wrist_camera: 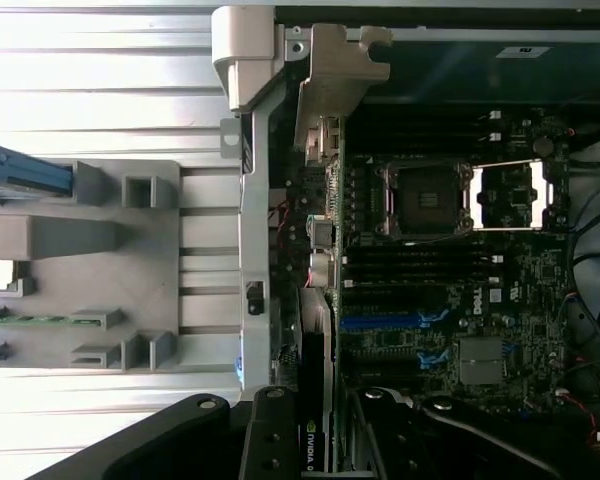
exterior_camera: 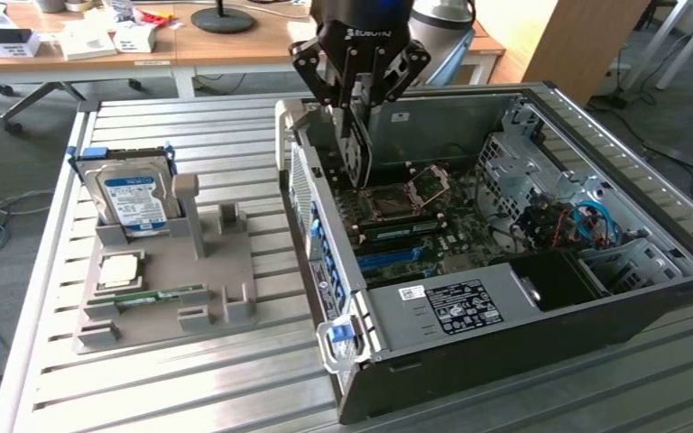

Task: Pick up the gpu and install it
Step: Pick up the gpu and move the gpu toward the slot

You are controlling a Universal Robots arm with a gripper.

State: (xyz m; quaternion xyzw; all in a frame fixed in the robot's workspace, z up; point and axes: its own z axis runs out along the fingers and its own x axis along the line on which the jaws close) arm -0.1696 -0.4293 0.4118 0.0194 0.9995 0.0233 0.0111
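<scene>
Black gripper (exterior_camera: 360, 99) hangs over the open computer case (exterior_camera: 503, 365) and its fingers (wrist_camera: 270, 445) press from both sides on the gpu (exterior_camera: 355, 158), so the card is held firmly between them. The gpu stands upright and thin, edge toward the exterior camera, close to the case wall on the exterior view's left, with its lower end down inside the case near the processor socket (exterior_camera: 383, 200) of the motherboard (exterior_camera: 437, 230). I cannot tell if it touches the board. On the slatted metal table (exterior_camera: 142, 388), beside the case, stands a grey holder (exterior_camera: 208, 271). It carries a blue-labelled hard drive (exterior_camera: 130, 200) upright, a processor chip (exterior_camera: 122, 269) and a green memory stick (exterior_camera: 154, 296).
</scene>
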